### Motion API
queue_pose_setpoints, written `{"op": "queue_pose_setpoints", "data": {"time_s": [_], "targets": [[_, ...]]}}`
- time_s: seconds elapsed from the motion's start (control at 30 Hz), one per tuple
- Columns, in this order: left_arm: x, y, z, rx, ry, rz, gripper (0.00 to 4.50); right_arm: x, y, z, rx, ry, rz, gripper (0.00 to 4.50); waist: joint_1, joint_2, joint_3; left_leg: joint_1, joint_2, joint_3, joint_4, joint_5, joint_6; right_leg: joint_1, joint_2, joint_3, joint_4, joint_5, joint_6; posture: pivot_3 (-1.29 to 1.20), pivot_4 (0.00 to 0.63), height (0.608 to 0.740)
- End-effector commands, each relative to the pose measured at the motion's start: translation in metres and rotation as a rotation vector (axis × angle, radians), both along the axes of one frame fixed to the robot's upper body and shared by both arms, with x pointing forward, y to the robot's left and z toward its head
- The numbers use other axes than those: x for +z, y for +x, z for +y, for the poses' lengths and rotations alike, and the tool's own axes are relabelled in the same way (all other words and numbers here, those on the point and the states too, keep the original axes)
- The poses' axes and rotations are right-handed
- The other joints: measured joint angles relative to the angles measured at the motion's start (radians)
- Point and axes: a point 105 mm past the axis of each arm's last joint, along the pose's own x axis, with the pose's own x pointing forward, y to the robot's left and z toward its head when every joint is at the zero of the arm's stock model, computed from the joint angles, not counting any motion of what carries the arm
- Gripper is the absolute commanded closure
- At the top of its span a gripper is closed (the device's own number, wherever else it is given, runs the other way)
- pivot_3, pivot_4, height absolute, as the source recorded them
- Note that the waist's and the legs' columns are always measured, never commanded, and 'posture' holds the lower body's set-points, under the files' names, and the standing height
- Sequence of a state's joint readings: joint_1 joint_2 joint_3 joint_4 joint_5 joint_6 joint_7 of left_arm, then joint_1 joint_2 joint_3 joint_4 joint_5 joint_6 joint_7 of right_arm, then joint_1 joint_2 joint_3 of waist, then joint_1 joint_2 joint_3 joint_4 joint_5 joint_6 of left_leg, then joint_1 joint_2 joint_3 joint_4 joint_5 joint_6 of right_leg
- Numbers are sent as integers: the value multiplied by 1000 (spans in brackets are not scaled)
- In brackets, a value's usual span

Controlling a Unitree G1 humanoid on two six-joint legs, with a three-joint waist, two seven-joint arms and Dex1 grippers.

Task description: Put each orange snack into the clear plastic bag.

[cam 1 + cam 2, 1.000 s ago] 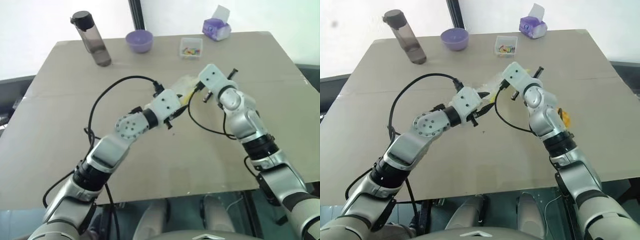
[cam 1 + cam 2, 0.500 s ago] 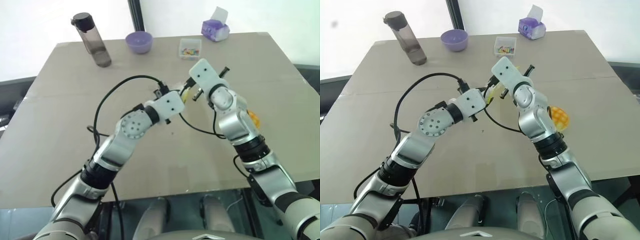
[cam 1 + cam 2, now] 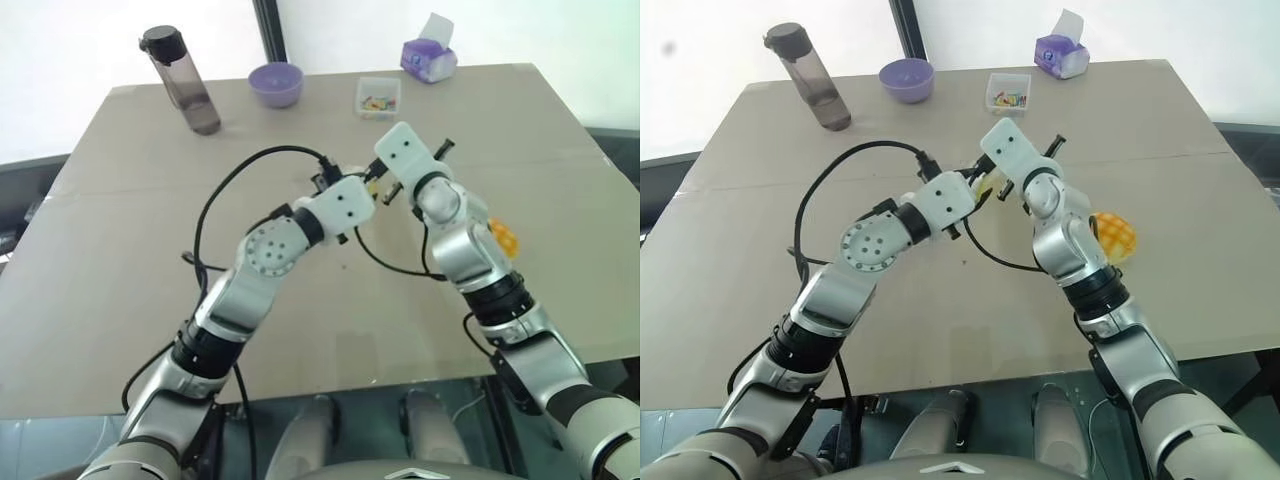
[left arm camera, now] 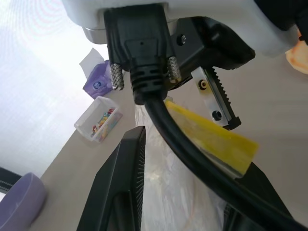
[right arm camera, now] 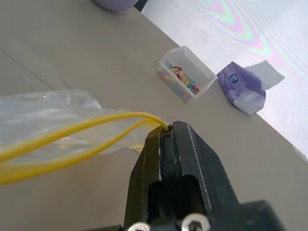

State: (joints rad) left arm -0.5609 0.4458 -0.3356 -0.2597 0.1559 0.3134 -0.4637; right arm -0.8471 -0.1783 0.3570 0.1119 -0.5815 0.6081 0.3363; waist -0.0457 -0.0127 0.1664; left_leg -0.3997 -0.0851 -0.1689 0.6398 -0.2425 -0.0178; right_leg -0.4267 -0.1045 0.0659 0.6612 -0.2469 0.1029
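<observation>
The clear plastic bag (image 5: 48, 118) hangs above the middle of the table between my two hands. My right gripper (image 5: 166, 131) is shut on the end of its yellow seal strip (image 4: 211, 137), whose two lips part slightly away from the jaws. My left gripper (image 4: 187, 163) meets it from the other side, with the bag's crinkled film (image 4: 173, 192) filling the space between its fingers (image 4: 122, 187). One orange snack (image 3: 1114, 236), a round bun scored with a grid, lies on the table just right of my right forearm, apart from both grippers.
Along the far edge of the tan table (image 3: 120, 260) stand a dark bottle (image 3: 182, 80), a purple bowl (image 3: 276, 83), a small clear box of colourful bits (image 3: 378, 97) and a purple tissue pack (image 3: 430, 58). A black cable (image 3: 215, 200) loops over my left arm.
My right arm has shifted a little to the left with the bag, so more of the bun shows beside it. My left wrist has rolled slightly. Both grips stay the same.
</observation>
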Motion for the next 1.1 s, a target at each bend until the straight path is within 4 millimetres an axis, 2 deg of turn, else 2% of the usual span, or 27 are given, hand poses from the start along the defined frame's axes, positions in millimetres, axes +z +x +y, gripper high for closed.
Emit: {"op": "queue_pose_setpoints", "data": {"time_s": [0.03, 0.4, 0.9, 1.1], "targets": [[14, -13, -9, -64, -2, -68, 2677, 11, -2, 5, -2, 31, -45, 4500, 0, 0, 0, 0, 0, 0, 0, 0, 0, 0, 0, 0, 0, 0, 0, 0, 150, 740], [14, -22, -12, -105, -5, -89, 2677, 6, 2, -1, -53, 55, -12, 4500, 0, 0, 0, 0, 0, 0, 0, 0, 0, 0, 0, 0, 0, 0, 0, 0, 150, 740], [10, -11, 6, 1, 3, -89, 2677, 5, 1, 1, -41, 65, -3, 4500, 0, 0, 0, 0, 0, 0, 1, 0, 0, 0, 0, 0, 1, 0, 0, 0, 150, 740], [8, -12, 6, 3, 13, -86, 2677, 5, 1, 1, -39, 69, 1, 4500, 0, 0, 0, 0, 0, 0, 1, 0, 0, 0, 0, 0, 1, 0, 0, 0, 150, 740]]}}
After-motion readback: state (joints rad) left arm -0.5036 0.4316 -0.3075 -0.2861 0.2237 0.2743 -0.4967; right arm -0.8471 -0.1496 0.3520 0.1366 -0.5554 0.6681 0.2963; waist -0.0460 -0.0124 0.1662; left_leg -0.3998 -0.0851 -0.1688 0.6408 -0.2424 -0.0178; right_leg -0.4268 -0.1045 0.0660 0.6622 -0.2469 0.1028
